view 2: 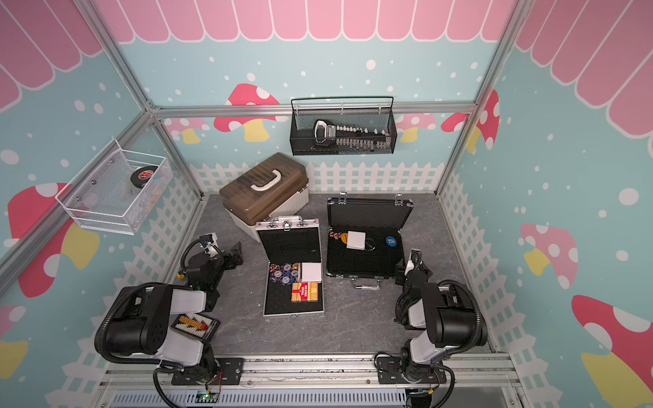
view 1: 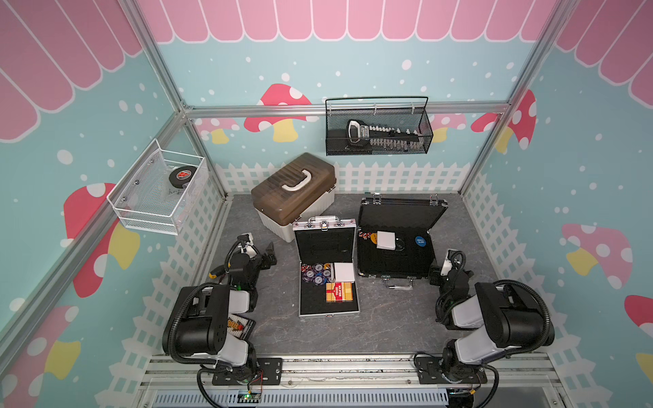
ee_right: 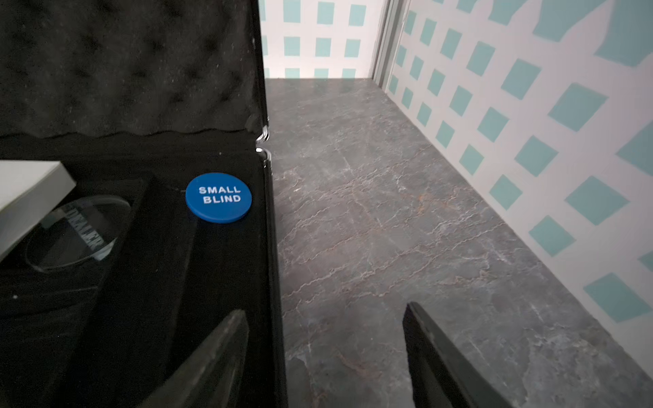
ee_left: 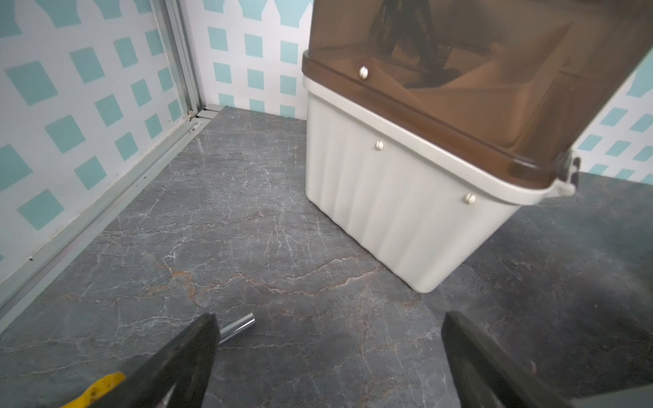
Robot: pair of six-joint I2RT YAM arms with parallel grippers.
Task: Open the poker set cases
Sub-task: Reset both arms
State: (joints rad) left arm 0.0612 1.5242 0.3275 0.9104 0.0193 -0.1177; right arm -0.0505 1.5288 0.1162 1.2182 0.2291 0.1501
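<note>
- My left claw [ee_left: 328, 316] hung wide and empty; my right claw [ee_right: 325, 309] gaped over the black case's [view 1: 403, 263] side wall [ee_right: 272, 247].
- Silver case [view 1: 323, 247], centre, and black stood open; a snagged wall could slam its lid [view 1: 401, 215].

Took the larger poker case [view 1: 406, 263] as the mark and found the smaller poker case [view 1: 314, 303] just left of it and a little farther forward, the tall lidded box [view 1: 293, 190] behind and left of it, and the left gripper [ee_left: 328, 316] farther left still. Found inside the larger poker case a blind button [ee_right: 218, 197] near the right wall, a dealer button [ee_right: 76, 233] nearer the middle, and a small box [view 1: 387, 240] lying partly over that button. Noted the right gripper [ee_right: 325, 311] at its front right corner and a wire basket [view 1: 335, 141] on the wall behind and above it.
</note>
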